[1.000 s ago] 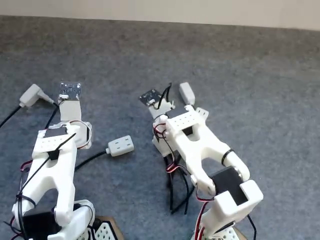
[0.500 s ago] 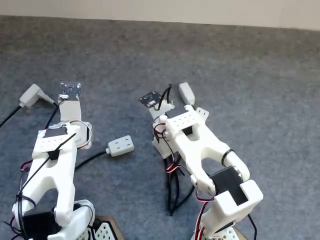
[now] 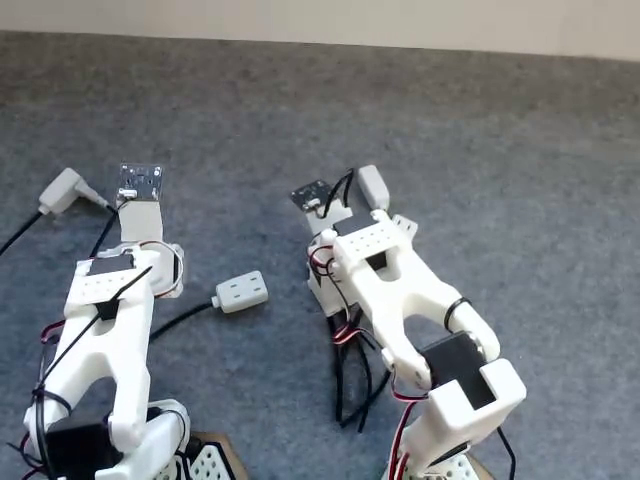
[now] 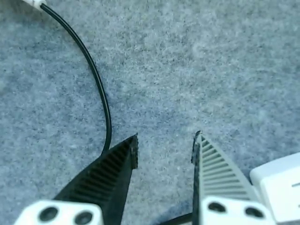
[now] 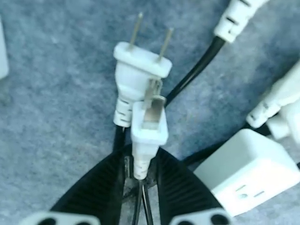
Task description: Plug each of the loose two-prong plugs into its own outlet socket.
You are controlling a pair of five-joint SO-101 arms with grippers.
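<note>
1. right gripper [image 5: 140, 153]: jaws clamped on the body of a white two-prong plug [image 5: 149, 133], prongs pointing away from the wrist.
2. The held plug's prongs overlap a second white two-prong plug [image 5: 139, 70], which lies flat on the grey carpet [image 5: 56, 103]. Can't tell whether they touch or the held one sits just above.
3. Just beside the right jaws is a white outlet cube [image 5: 246, 171] with its socket face visible. A thick black cable [image 5: 197, 70] runs past the second plug to another white connector [image 5: 236, 18].
4. left gripper [image 4: 165, 140]: jaws apart, nothing between them, over bare carpet.
5. Near the left jaws a thin black cord [image 4: 96, 79] curves across the carpet and goes under the black jaw. A white housing corner [image 4: 281, 180] sits at the edge; can't tell what it is.
6. High view: a white socket block [image 3: 240, 291] on a black lead lies between the arms, nearer the left arm [image 3: 110, 320]. A white angled plug [image 3: 63, 190] sits on that arm's outer side. A white plug body [image 3: 373, 186] lies just past the right arm [image 3: 400, 290].
</note>
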